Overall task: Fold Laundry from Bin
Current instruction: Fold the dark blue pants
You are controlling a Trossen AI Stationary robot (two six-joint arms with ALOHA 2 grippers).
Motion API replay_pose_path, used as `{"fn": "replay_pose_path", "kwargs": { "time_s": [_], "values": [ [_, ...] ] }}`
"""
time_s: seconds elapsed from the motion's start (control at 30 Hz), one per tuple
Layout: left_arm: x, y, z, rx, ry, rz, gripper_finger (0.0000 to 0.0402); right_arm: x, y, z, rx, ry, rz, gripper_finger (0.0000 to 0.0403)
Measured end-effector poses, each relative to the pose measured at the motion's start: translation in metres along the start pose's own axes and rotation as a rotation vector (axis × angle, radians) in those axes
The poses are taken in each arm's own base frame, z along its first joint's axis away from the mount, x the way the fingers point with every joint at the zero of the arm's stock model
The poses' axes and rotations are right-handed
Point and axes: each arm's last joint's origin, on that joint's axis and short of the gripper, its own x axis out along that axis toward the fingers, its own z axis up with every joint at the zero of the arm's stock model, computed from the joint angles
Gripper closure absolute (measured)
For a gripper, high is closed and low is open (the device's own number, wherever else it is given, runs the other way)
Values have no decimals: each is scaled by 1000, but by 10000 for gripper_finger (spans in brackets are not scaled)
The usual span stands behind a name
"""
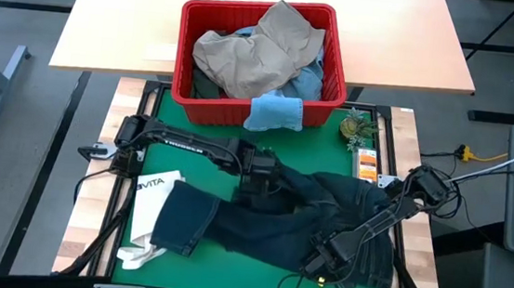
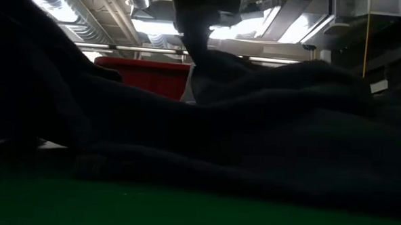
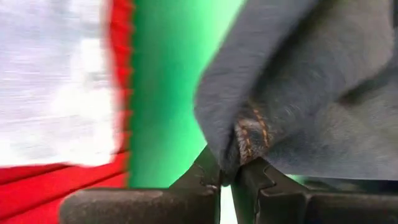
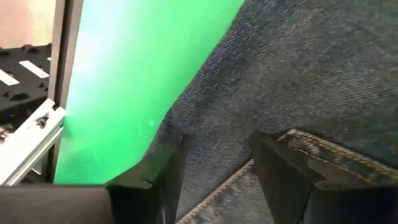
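Dark navy jeans [image 1: 269, 215] lie spread across the green mat [image 1: 203, 125], one leg end resting on a white tote bag [image 1: 152, 195]. My left gripper [image 1: 258, 181] is at the jeans' far edge near the table's middle, shut on them. My right gripper [image 1: 323, 260] stands open over the jeans' near right part, fingers on either side of a stitched seam [image 4: 323, 152]. The red bin [image 1: 186, 54] stands beyond the mat, holding khaki trousers [image 1: 256, 51]. A small light blue cloth [image 1: 274, 113] hangs over its front rim. My left gripper pinches a stitched seam fold [image 3: 252, 134] of the jeans between its two fingertips [image 3: 205, 171]. It comes slanting from above. The denim is bunched up at the fingers and rises in a hump [image 2: 216, 66] above the rest, which lies on the mat. My right gripper: I cannot tell whether its fingertips [image 4: 165, 165] touch the denim.
A small plant-like item [image 1: 356, 127] and an orange packet [image 1: 365, 163] lie at the mat's far right corner. The mat's frame rail [image 4: 37, 134] runs close beside my right gripper. Bare green mat shows in front of the bin.
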Motion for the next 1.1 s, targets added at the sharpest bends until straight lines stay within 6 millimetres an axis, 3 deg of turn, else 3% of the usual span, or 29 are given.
{"fn": "replay_pose_path", "kwargs": {
  "time_s": [0.2, 0.43, 0.9, 1.1],
  "values": [
    [-18, 18, 4, 186, 6, 295, 389, 6, -1, 1, 10, 26, 42, 215],
    [-24, 26, 7, 376, 36, 555, 360, 6, -1, 1, 10, 29, 43, 215],
    [-16, 38, 8, 268, 33, 542, 217, 7, -1, 1, 10, 29, 44, 215],
    [-16, 38, 8, 299, 43, 546, 199, 7, -1, 1, 10, 29, 43, 215]
  ]
}}
